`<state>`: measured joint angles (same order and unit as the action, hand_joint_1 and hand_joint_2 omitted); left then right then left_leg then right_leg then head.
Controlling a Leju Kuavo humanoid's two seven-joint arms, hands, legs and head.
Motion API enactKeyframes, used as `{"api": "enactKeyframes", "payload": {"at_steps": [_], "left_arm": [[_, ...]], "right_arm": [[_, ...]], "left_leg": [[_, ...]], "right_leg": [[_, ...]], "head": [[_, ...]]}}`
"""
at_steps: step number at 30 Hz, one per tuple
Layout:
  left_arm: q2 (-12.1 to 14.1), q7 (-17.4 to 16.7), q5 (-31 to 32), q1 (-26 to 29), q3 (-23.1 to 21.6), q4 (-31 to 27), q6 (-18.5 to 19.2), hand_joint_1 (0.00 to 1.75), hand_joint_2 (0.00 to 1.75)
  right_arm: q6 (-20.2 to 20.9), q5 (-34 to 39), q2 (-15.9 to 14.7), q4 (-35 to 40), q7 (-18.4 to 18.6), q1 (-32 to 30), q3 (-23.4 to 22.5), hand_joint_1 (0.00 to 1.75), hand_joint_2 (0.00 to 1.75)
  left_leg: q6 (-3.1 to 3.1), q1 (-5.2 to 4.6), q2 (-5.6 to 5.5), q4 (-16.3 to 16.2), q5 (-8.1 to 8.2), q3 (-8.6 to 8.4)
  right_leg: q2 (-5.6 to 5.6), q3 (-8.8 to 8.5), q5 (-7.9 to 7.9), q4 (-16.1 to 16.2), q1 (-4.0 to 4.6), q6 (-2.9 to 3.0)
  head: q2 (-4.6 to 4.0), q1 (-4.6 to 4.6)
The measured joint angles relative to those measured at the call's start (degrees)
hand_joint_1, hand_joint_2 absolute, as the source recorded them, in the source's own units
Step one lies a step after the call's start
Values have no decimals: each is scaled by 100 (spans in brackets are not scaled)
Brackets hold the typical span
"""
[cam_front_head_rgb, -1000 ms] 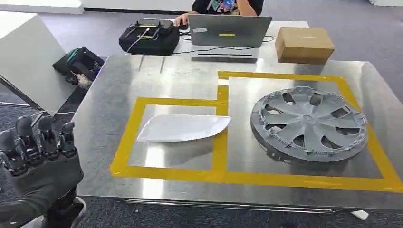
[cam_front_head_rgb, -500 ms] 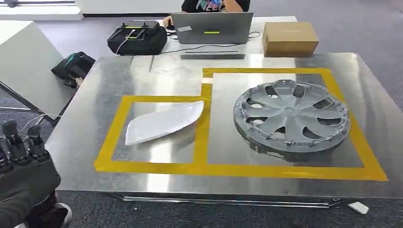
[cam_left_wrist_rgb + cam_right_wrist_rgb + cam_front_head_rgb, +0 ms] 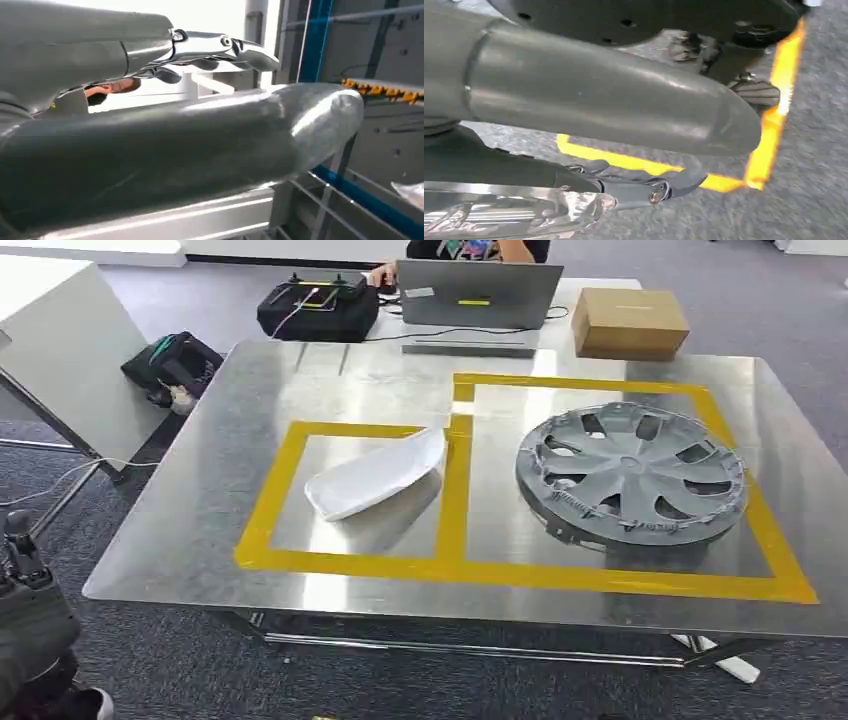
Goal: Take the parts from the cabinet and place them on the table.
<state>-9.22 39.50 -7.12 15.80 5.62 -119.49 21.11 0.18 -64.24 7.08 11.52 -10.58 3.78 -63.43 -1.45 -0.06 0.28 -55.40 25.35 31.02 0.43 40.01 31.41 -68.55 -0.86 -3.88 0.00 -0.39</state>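
Left hand [image 3: 25, 615] now dropped low beside the table [image 3: 200, 500], fingers apart, holding nothing; right hand [image 3: 589, 95] empty too, seemingly; white cover [image 3: 378, 478] and hubcap [image 3: 632, 472] delivered

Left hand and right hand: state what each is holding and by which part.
Nothing is held. The left hand has its fingers apart with nothing between them; the right hand is likewise bare. The white cover and wheel cover lie on the table.

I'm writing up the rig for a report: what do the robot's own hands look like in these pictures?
The left hand is dark grey to black, with a slim dark finger tipped by a rounded cap. Up close, the left wrist view shows a thick, smooth, glossy grey thumb and thinner fingers with silvery metal links and small pivot screws. The right hand looks alike.
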Motion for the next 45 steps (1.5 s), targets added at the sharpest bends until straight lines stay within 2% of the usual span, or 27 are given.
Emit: {"api": "enactKeyframes", "payload": {"at_steps": [1, 3, 6, 7, 8, 10, 12, 14, 16, 17, 19, 21, 22, 23, 26, 27, 29, 31, 32, 34, 36, 37, 38, 41, 42, 43, 45], "left_arm": [[2, 0, 39, 17, 17, 7, -50, 0, 0], [9, 0, 68, 64, 35, 17, -208, 0, 0], [13, 0, 155, 126, 41, 22, -489, 0, 0], [20, 0, 170, 121, 22, 22, -626, 0, 0], [43, 0, 170, 109, -13, 26, -740, 0, 0], [85, 0, 170, 11, -129, 59, -911, 0, 0], [159, 0, 173, -98, -254, 105, -1014, 0, 0], [203, -2, 177, -170, -315, 148, -1064, 0, 0], [247, 0, 173, -245, -396, 199, -1064, 0, 0], [284, 0, 173, -274, -437, 232, -1064, 0, 0], [341, 0, 243, -334, -542, 291, -1095, 0, 0], [411, 0, 444, -389, -645, 297, -1255, 0, 0], [466, 0, 634, -418, -710, 299, -1456, 0, 0], [514, 0, 792, -438, -783, 299, -1640, 0, 0], [718, 0, 911, -426, -970, 304, -2002, 0, 0], [772, 0, 914, -431, -1003, 306, -2039, 0, 0], [820, 0, 960, -454, -1111, 319, -2144, 0, 0], [859, 0, 1025, -468, -1185, 343, -2243, 0, 0], [885, 0, 1021, -490, -1251, 358, -2291, 0, 0], [896, 0, 975, -532, -1331, 387, -2328, 0, 0], [903, 0, 933, -576, -1395, 417, -2326, 0, 0], [903, 0, 929, -592, -1416, 428, -2317, 0, 0], [905, 0, 912, -603, -1430, 435, -2302, 0, 0], [905, 0, 824, -671, -1458, 470, -2256, 0, 0], [905, 0, 787, -673, -1458, 479, -2225, 0, 0], [905, 0, 748, -671, -1458, 485, -2203, 0, 0], [905, 0, 713, -694, -1456, 503, -2179, 0, 0]], "right_arm": [[0, -9, 0, 0, 96, 2, 0, 0, 0], [2, -33, 0, 0, 374, -4, 0, 0, 0], [48, -55, 20, -2, 660, -1, -2, 0, 0], [50, -39, 33, -2, 669, 19, -2, 0, 0], [46, 2, 70, -2, 636, 26, -4, 0, 0], [7, 109, 92, -4, 475, 22, -39, 0, 0], [-4, 175, 98, -4, 328, 32, -59, 0, 0], [0, 201, 98, -2, 271, 63, -92, 0, 0], [-9, 287, 92, 2, 122, 78, -140, 0, 0], [13, 357, 87, 2, 6, 80, -182, 0, 0], [59, 435, 74, 2, -149, 92, -238, 0, 0], [109, 503, 72, 2, -136, 111, -297, 0, 0], [166, 622, 72, 2, -92, 128, -347, 0, 0], [214, 722, 72, 2, -77, 138, -413, 0, 0], [212, 857, 72, 2, 31, 143, -590, 0, 0], [194, 861, 72, 2, 96, 130, -625, 0, 0], [144, 857, 61, 2, 324, 118, -702, 0, 0], [138, 741, 63, 2, 527, 119, -723, 0, 0], [133, 666, 63, 2, 599, 116, -721, 0, 0], [100, 597, 63, 2, 601, 110, -721, 0, 0], [87, 573, 61, 4, 509, 118, -721, 0, 0], [87, 566, 55, 7, 463, 130, -721, 0, 0], [90, 557, 48, 7, 428, 152, -719, 0, 0], [103, 505, 9, 9, 360, 150, -713, 0, 0], [105, 490, 9, 9, 360, 137, -706, 0, 0], [111, 470, 4, 7, 358, 148, -699, 0, 0], [111, 452, -22, 9, 352, 154, -693, 0, 0]], "left_leg": [[-4, -10, 4, -3, -42, 61], [5, -16, 4, -8, -122, 167], [67, -6, 1, -25, -218, 273], [105, -17, -1, -46, -246, 300], [130, -33, -1, -53, -277, 318], [183, -32, -1, -70, -339, 335], [245, -19, -6, -73, -352, 364], [319, -6, -9, -502, 189, 524], [364, 21, -9, -1442, 761, 844], [376, 26, -9, -1802, 886, 929], [362, 29, -9, -1666, 716, 717], [329, 29, -9, -759, 338, 115], [313, 30, -14, -211, 242, -252], [292, 11, -26, 66, 278, -399], [207, -24, -34, 28, 224, -274], [136, -17, -31, 60, 174, -245], [14, 9, -7, 77, 83, -163], [-15, -8, -1, 73, -6, -44], [-22, -23, 0, 66, -56, 26], [-20, -43, 0, 50, -144, 149], [7, -47, -4, 26, -227, 271], [32, -47, -5, 5, -263, 311], [63, -83, -4, -5, -290, 355], [137, -67, 4, -11, -416, 384], [169, -74, 0, -14, -441, 391], [206, -69, -16, -57, -341, 435], [289, -37, -15, -633, 261, 640]], "right_leg": [[1, 129, 226, -455, 3, -14], [1, 47, 257, -659, 6, -23], [-17, -938, -225, 694, 1, -12], [-36, -1208, -99, 1169, 0, -10], [-2, -1250, -211, 1132, 32, 58], [11, -1127, -200, 1135, 34, 110], [-14, -1071, -278, 1155, 7, 235], [-18, -1015, -364, 1155, 4, 316], [-16, -889, -477, 1142, 11, 327], [-15, -811, -533, 1138, 15, 324], [-13, -700, -613, 1136, 15, 306], [-2, -639, -677, 1136, 11, 271], [7, -623, -708, 1136, 12, 234], [11, -582, -737, 1118, 38, 198], [10, -532, -867, 1154, 16, 81], [13, -516, -896, 1157, 18, 42], [-2, -331, -433, 784, 12, 15], [-4, -39, 141, -143, 13, -5], [-4, 61, 305, -533, 14, -12], [-3, -72, 156, -596, 25, -1], [-4, -689, -265, 265, 39, 43], [-6, -1080, -327, 822, 41, 63], [-10, -1351, -168, 1224, 59, 61], [10, -1224, -213, 1257, 81, 126], [4, -1192, -253, 1275, 59, 188], [-25, -1190, -307, 1286, 32, 257], [-24, -1099, -416, 1278, 27, 315]], "head": [[0, -4], [0, -4], [0, 2], [0, 0], [0, -13], [0, -31], [0, -26], [0, -57], [0, -61], [0, -66], [0, -66], [0, -63], [0, -66], [0, -66], [0, -52], [0, -66], [0, -31], [0, -20], [0, -20], [0, -20], [0, -20], [0, -20], [0, -15], [0, -42], [0, -42], [0, -28], [0, -94]]}}
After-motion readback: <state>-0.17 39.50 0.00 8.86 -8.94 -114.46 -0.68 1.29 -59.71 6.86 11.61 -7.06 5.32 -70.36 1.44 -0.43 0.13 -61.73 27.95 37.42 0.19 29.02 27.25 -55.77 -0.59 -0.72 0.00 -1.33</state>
